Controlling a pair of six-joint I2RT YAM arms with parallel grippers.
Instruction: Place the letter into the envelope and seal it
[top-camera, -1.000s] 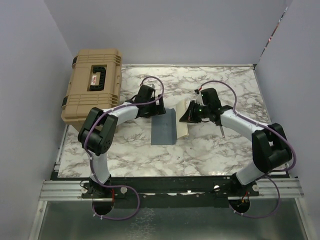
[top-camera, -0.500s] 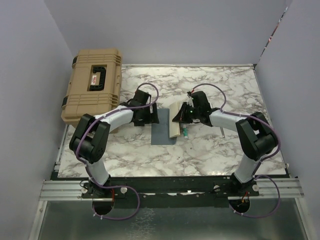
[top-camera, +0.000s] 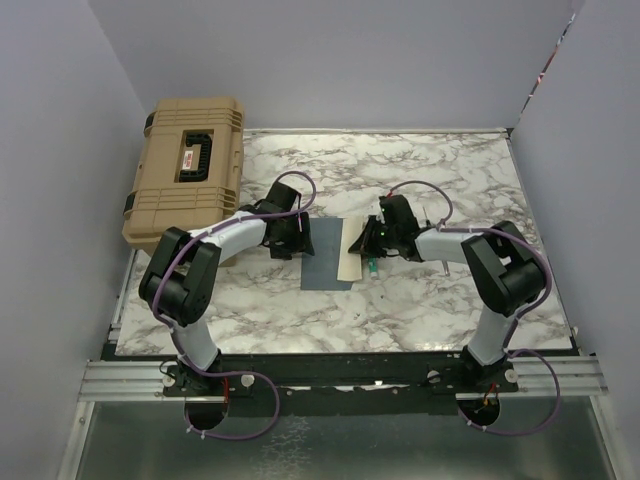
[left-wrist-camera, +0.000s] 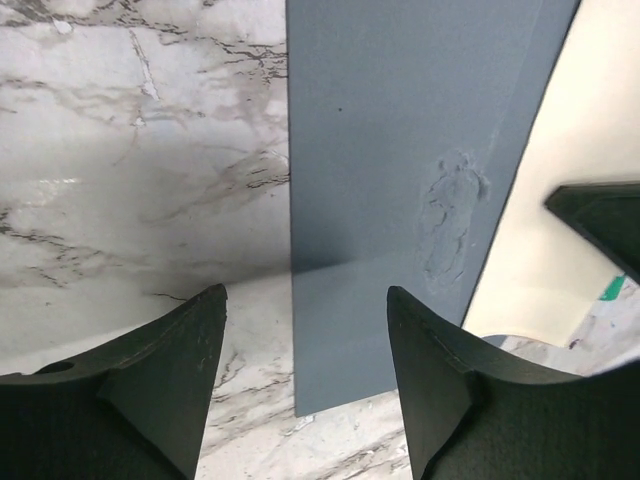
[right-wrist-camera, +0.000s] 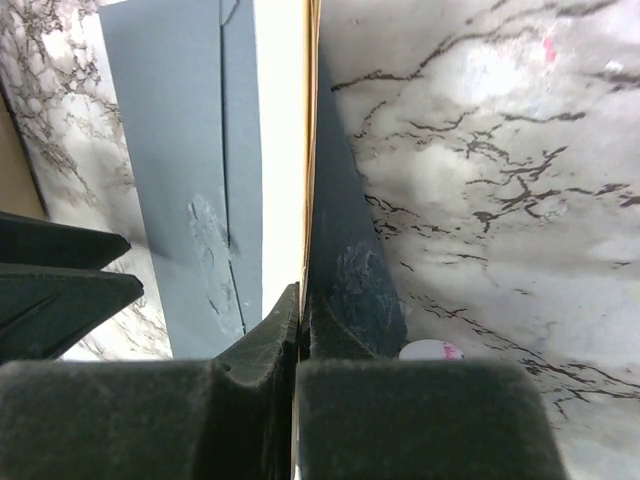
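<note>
Top external: fixed, high, behind my bases, tilted down over the whole table (top-camera: 450, 300); far off. Left wrist: close above the table, sighting forward between my left gripper (left-wrist-camera: 305, 300) fingers onto the envelope (left-wrist-camera: 400, 150). Right wrist: closer yet, sighting along my right gripper (right-wrist-camera: 300, 300) and the letter (right-wrist-camera: 280, 150) edge. Both wrist views share the envelope's scuffed patch; each catches the other gripper at its margin; the top view holds all of it, small

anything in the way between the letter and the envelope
Nothing visible. The right gripper is shut on the letter, whose edge overlaps the envelope. The left gripper is open at the envelope's other edge, not between them. Whether the envelope's mouth is open cannot be told.
</note>
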